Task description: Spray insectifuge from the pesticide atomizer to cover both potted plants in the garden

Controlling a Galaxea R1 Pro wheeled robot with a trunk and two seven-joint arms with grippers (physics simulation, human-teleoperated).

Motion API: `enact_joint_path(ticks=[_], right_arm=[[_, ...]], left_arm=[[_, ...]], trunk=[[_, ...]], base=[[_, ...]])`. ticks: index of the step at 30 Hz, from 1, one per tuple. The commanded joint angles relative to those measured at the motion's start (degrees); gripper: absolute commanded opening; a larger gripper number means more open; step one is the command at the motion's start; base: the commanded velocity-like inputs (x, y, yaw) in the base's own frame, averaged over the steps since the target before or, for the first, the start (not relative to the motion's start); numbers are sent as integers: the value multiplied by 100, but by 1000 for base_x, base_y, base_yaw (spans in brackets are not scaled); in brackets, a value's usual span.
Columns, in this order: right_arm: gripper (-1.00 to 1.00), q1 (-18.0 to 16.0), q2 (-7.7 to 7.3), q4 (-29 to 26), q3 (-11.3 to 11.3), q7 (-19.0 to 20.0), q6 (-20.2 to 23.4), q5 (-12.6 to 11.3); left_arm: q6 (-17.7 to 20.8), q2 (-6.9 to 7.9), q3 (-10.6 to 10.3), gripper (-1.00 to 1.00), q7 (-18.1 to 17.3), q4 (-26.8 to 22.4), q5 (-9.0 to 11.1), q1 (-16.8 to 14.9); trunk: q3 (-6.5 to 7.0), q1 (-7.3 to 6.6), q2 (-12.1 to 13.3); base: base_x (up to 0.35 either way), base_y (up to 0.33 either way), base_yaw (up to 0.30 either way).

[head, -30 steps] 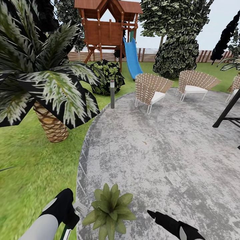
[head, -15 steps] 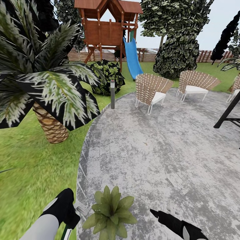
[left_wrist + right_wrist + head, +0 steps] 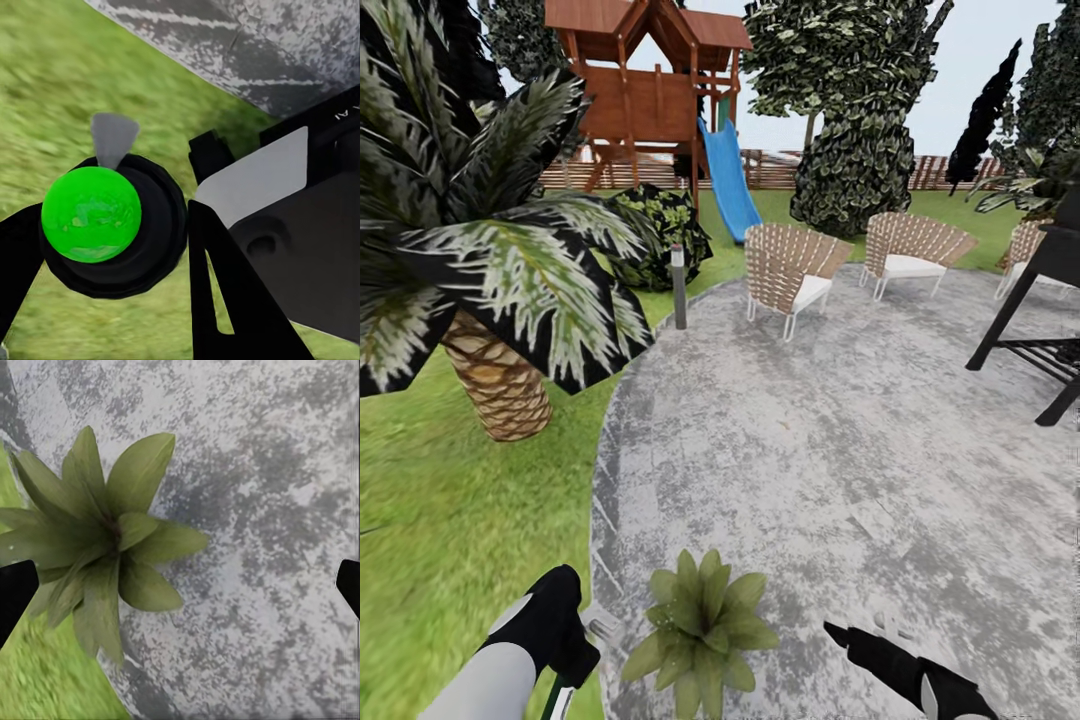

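While you're carrying the pesticide atomizer [image 3: 112,225] pinched in the left tool [image 3: 105,247] beside the potted plant [image 3: 700,625], the right tool [image 3: 180,585] is hanging spread over it.

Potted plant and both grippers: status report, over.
Left gripper shut on a green-capped object. Right gripper open over the plant. Plant sits on paving, near the grass; nothing in the way.

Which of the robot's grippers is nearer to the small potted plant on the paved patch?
Right: the right gripper hangs over the potted plant; the left gripper lies farther off.
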Motion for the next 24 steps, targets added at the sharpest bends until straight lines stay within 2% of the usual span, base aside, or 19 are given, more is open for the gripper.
enact_joint_path(ticks=[1,6,11,17,24], right_arm=[[100,-9,10,-48,-46,47,49,19],[100,-9,10,-88,-46,50,49,19],[100,-9,10,-90,-46,44,49,19],[100,-9,10,-90,-46,42,49,19],[100,-9,4,-90,-46,28,53,19]], left_arm=[[18,-6,39,-100,-43,-8,-47,-3],[26,-14,34,-100,-50,-1,-56,-3],[25,-14,34,-100,-50,-1,-56,-3],[25,-23,27,-100,-50,37,-78,-3],[11,-23,-46,-100,-35,442,-82,-3]], trunk=[[0,-1,-3],[24,-1,-3],[31,-1,-3],[31,-1,-3],[15,-1,-3]], base=[[-60,300,-205],[-14,307,-174],[-1,270,-35],[0,44,-2],[44,1,0]])
